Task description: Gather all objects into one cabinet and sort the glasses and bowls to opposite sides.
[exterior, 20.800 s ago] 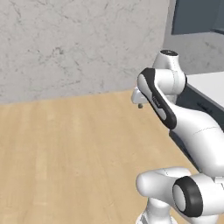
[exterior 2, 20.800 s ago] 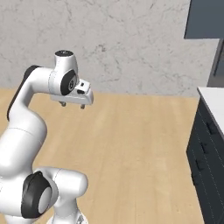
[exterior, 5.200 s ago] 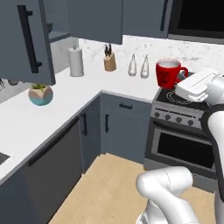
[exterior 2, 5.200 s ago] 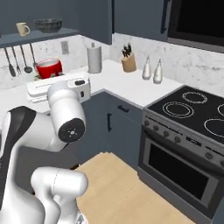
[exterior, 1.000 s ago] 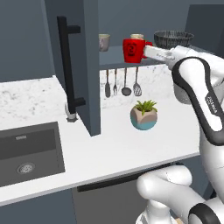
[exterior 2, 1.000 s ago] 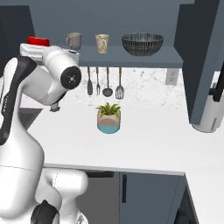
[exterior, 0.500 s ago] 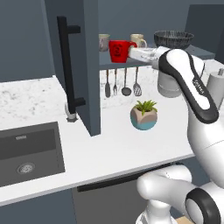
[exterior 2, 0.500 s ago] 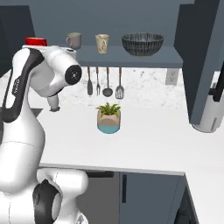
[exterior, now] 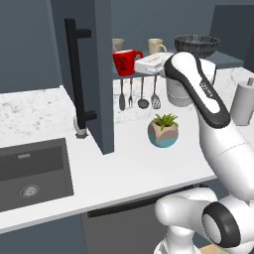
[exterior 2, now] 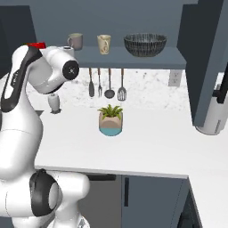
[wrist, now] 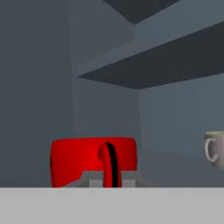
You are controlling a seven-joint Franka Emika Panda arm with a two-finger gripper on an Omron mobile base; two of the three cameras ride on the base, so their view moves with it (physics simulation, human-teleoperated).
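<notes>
My gripper (exterior: 139, 65) is shut on the glossy red mug (exterior: 126, 62), held at shelf height just right of the open cabinet door (exterior: 103, 74). In the hand view the red mug (wrist: 93, 161) sits close ahead, its handle between my fingertips, with the cabinet's inner shelf (wrist: 166, 61) above. On the cabinet floor (exterior 2: 133, 58) stand the grey-brown mug (exterior 2: 75, 41), the cream mug (exterior 2: 104, 44) and the wide dark ribbed bowl (exterior 2: 145, 44) at the right. The red mug's rim (exterior 2: 36, 45) peeks over my arm. A pale mug (wrist: 215, 146) shows at the right edge.
A potted plant (exterior: 163, 130) stands on the white counter (exterior: 129, 173) under the shelf. Utensils (exterior 2: 107, 84) hang on the wall behind it. A sink (exterior: 30, 171) lies at left. A paper towel roll (exterior: 242, 102) and the other open door (exterior 2: 205, 58) are at right.
The arm has carried the red mug leftward and slightly down, from in front of the cream mug toward the left door's edge. The mugs and bowl on the shelf have not moved.
</notes>
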